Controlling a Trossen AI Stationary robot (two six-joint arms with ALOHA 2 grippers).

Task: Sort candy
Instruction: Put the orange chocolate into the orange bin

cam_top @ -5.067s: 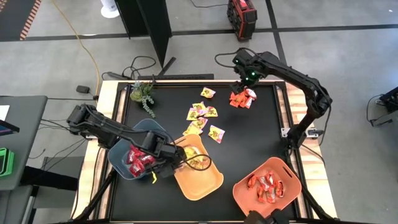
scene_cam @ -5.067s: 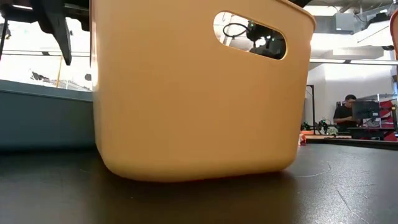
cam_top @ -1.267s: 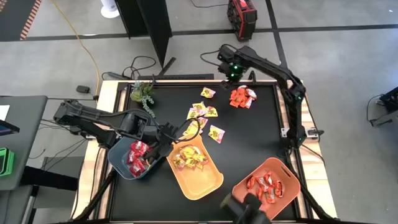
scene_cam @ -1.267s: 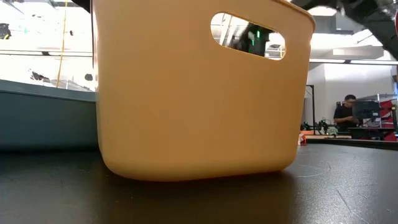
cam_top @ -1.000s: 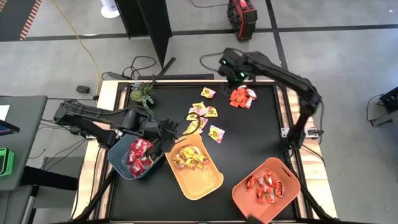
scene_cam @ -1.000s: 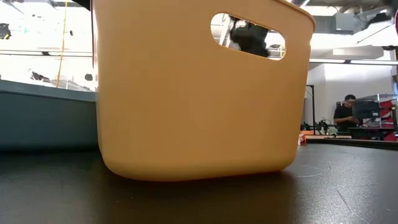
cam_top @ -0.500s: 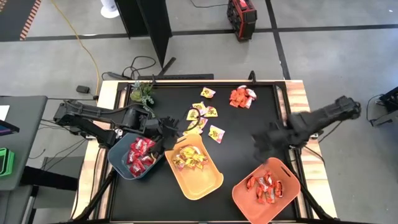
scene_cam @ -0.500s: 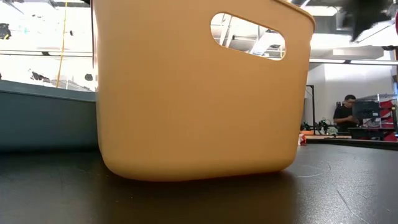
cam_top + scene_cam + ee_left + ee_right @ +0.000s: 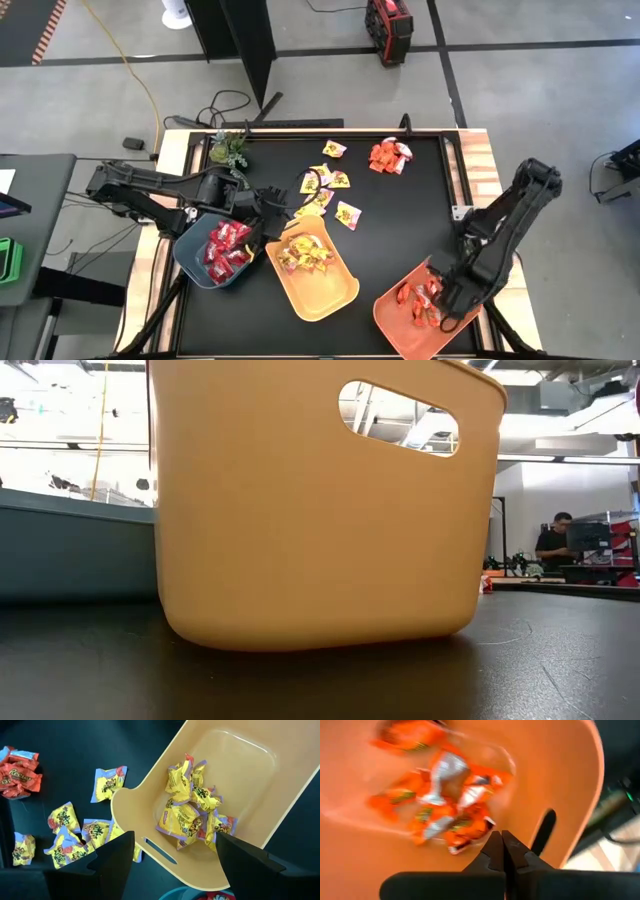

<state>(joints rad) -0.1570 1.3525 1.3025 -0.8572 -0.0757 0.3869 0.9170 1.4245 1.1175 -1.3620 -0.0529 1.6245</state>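
Loose yellow candy (image 9: 325,185) and a small orange-red heap (image 9: 390,155) lie on the black table's far part. More yellow candy (image 9: 192,815) fills the yellow bin (image 9: 340,290), red candy (image 9: 225,248) the blue-grey bin (image 9: 190,262), orange-red candy (image 9: 445,805) the orange bin (image 9: 395,325). My left gripper (image 9: 273,205) hovers open over the yellow bin's slotted end (image 9: 157,851), fingers either side of it. My right gripper (image 9: 502,845) hangs shut, pointing down over the orange bin, with nothing visible between its fingers.
A green plant sprig (image 9: 230,150) lies at the table's far left corner. The three bins crowd the near edge. In the low view the yellow bin's wall (image 9: 320,510) blocks most of the table. A person (image 9: 555,545) works far behind in the room.
My right gripper has swung from the orange-red heap at the far edge toward the table's near right corner, turning and sinking, and now hangs over the orange bin.
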